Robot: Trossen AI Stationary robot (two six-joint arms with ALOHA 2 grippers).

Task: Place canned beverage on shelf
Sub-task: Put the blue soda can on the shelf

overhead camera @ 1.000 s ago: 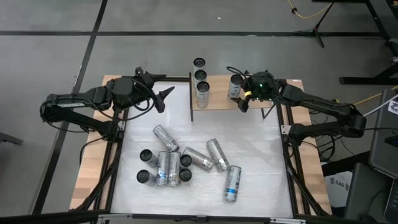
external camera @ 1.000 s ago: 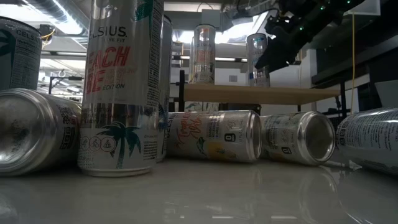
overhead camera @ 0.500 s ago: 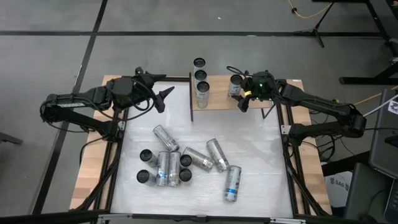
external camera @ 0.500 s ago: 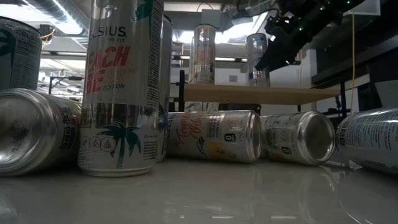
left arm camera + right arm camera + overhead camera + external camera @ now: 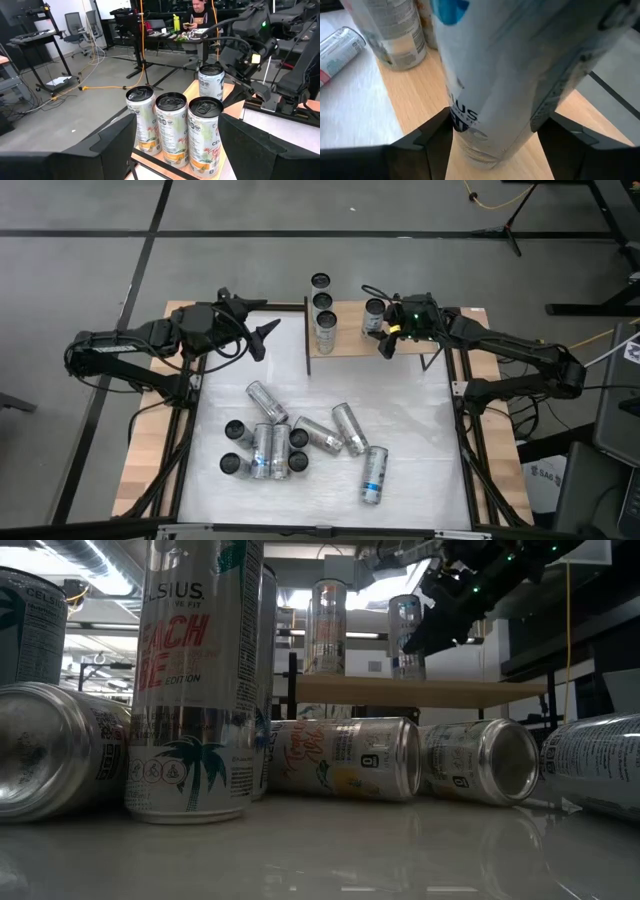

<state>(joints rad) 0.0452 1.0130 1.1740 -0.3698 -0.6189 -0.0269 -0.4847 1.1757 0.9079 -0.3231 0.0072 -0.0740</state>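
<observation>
The right claw is clamped around a canned beverage, its dark fingers pressed on either side of the can's body in the wrist view. That can is over about the middle of the shelf, and in the low view it leans a little, its base just at the pale board; whether it is fully resting there I cannot tell. At the shelf's left edge stands a row of three upright cans, lined up one behind the other, well apart from the held one. From the left wrist view those three stand shoulder to shoulder, with the gripped can behind them and the right arm reaching in.

Over on the other side, the left claw hovers above the counter's far left corner, fingers parted, holding nothing.

Out on the white counter a cluster of cans waits, some upright, some on their sides, with one lone can lying nearer the right front. In the room beyond, a person sits at a desk.
</observation>
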